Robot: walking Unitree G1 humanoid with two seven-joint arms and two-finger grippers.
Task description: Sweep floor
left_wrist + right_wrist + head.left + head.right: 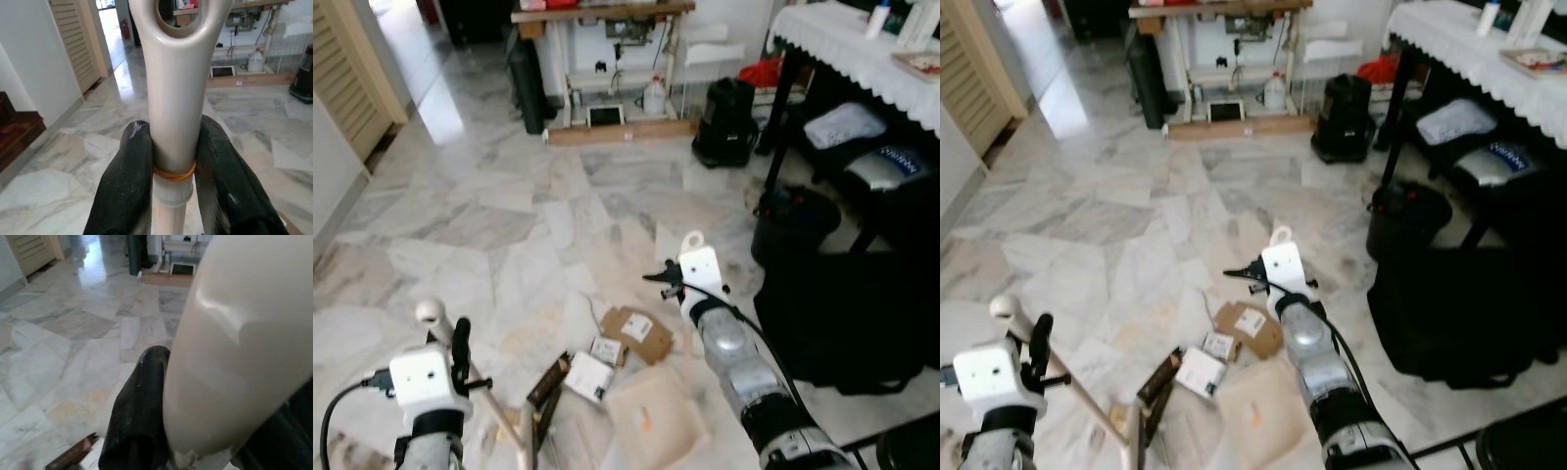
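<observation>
1. The left gripper (460, 345) is holding the cream broom handle (171, 98) near its top end; in the left wrist view its jaws are pinching the handle from both sides, just above an orange rubber band (174, 172), with the hanging loop showing above the fingers (128, 186).
2. From the head views the broom handle is slanting down and to the right from that gripper toward the litter on the marble floor (489, 225); the broom's head is not clearly showing.
3. The right gripper (664, 278) is gripping a second cream handle (697, 259), whose looped tip is sticking up above the wrist. In the right wrist view the handle is lying against one black finger (139, 416); the jaws are closing on it, though the other finger is mostly hidden.
4. The litter is lying on the floor between the two arms: a flattened brown cardboard piece (638, 334), a small white box (588, 376), a smaller label card (607, 350) and a dark brown carton (546, 387), with a cream dustpan beside them.
5. The head views are also showing a black bag (847, 318) just right of the right arm, a black bucket (793, 225) beyond it, and a bench with a white lace cloth (862, 49) at the far right.
6. The left wrist view is alone in showing a dark wooden stair step (14, 132).
</observation>
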